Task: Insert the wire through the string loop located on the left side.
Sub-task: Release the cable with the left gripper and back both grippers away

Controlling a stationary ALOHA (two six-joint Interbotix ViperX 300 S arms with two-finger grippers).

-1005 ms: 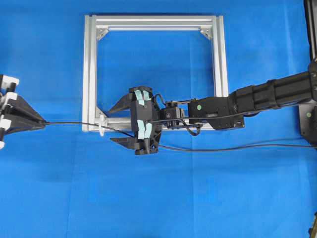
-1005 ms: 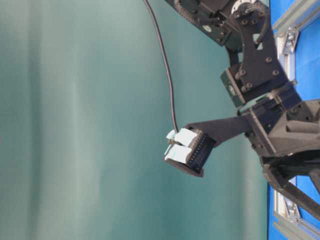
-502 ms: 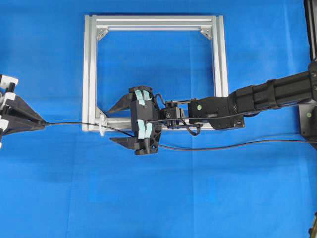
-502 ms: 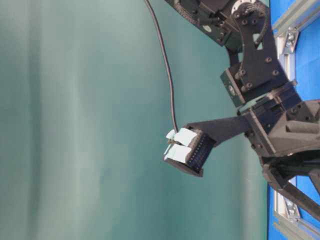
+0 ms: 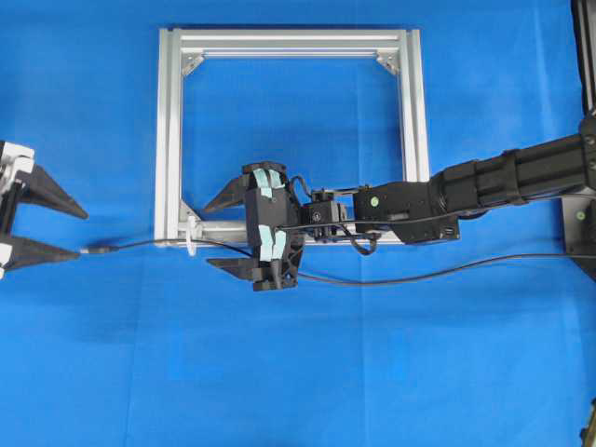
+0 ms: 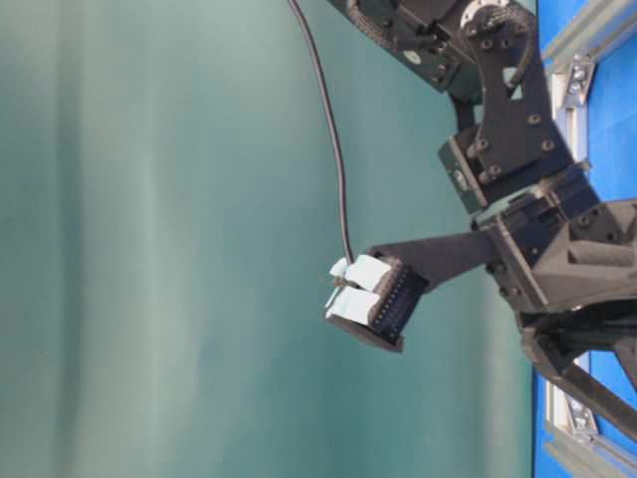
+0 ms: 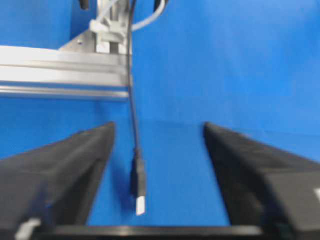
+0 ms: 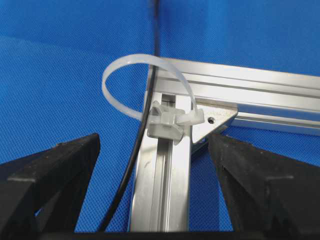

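The left hand [image 5: 42,228] stands spread wide, gripping nothing; the wire [image 5: 140,244] lies loose on the blue table [image 5: 372,372], its plug tip between the fingers (clearest from the left wrist). The right hand [image 5: 223,231] is likewise apart. The right wrist view shows the wire passing through the string loop [image 8: 145,85] on the frame [image 5: 289,42].

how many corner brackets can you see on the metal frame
3. One sits in the frame's far left corner, one in the far right corner, one in the near left corner. The right gripper's arm covers the near right corner, possibly hiding a fourth.
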